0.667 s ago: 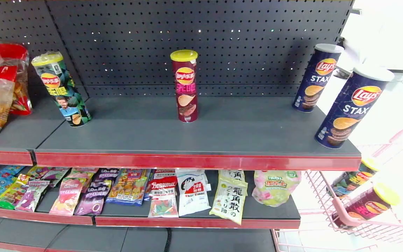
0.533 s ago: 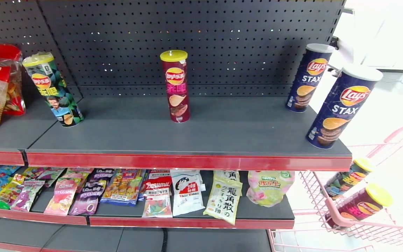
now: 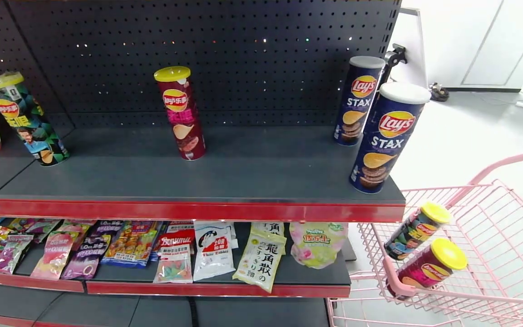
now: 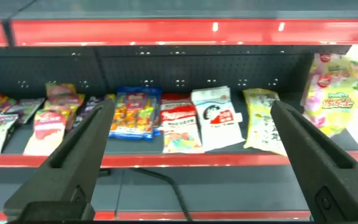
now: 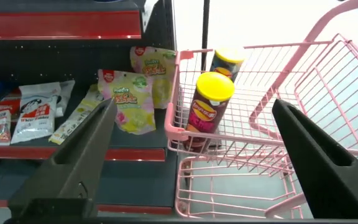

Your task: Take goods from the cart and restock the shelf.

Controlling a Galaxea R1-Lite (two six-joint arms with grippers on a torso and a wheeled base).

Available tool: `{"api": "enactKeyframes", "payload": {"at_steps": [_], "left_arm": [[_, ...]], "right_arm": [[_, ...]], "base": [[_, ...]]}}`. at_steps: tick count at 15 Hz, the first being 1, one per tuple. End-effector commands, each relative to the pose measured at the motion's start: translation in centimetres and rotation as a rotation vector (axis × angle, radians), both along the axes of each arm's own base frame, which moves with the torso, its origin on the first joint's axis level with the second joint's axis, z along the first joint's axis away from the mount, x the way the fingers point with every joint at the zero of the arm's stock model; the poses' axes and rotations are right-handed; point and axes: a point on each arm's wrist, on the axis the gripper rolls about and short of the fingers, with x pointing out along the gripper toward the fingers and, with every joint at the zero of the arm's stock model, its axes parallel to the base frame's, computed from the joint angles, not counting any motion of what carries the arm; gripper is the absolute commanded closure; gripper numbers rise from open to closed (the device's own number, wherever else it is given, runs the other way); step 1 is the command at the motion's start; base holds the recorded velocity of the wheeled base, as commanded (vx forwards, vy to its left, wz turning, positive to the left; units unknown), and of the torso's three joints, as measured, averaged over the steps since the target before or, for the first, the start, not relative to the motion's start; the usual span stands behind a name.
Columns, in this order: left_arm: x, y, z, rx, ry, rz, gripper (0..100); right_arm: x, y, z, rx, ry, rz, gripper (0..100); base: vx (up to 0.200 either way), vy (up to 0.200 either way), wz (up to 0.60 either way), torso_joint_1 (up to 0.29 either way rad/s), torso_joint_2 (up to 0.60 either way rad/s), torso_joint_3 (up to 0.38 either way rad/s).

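Both grippers are empty, fingers spread wide: our left gripper (image 4: 191, 107) faces the lower shelf (image 4: 166, 160), our right gripper (image 5: 192, 104) the pink cart (image 5: 272, 45). The maroon can (image 5: 207, 112) stands in the cart's corner beside a dark can (image 5: 227, 62). We judge it best to close around the maroon can's middle, clear of the wire.

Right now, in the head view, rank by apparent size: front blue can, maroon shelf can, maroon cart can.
1. front blue can
2. maroon shelf can
3. maroon cart can, unsure: the cart hides its base.
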Motion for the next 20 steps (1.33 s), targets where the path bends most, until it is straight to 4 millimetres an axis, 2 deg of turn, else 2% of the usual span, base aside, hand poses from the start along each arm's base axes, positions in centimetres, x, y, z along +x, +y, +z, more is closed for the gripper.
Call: {"api": "enactKeyframes", "payload": {"at_steps": [1, 2, 10, 17, 20], "left_arm": [[0.01, 0.0, -0.01, 0.0, 0.001, 0.0, 0], [0.01, 0.0, -0.01, 0.0, 0.001, 0.0, 0], [0.01, 0.0, -0.01, 0.0, 0.001, 0.0, 0], [0.01, 0.0, -0.01, -0.002, 0.001, 0.0, 0], [0.01, 0.0, -0.01, -0.002, 0.001, 0.0, 0]], "right_arm": [[0.0, 0.0, 0.0, -0.002, 0.0, 0.001, 0], [0.01, 0.0, 0.0, -0.003, 0.001, 0.001, 0], [0.01, 0.0, -0.01, -0.002, 0.003, 0.001, 0], [0.0, 0.0, -0.02, 0.0, 0.001, 0.001, 0], [0.01, 0.0, 0.0, 0.002, 0.001, 0.001, 0]], "base": [[0.0, 0.0, 0.0, 0.0, 0.0, 0.0], [0.0, 0.0, 0.0, 0.0, 0.0, 0.0], [0.0, 0.0, -0.6, 0.003, 0.0, 0.002], [0.0, 0.0, 0.0, 0.0, 0.0, 0.0], [0.0, 0.0, 0.0, -0.103, 0.29, 0.176]]}}
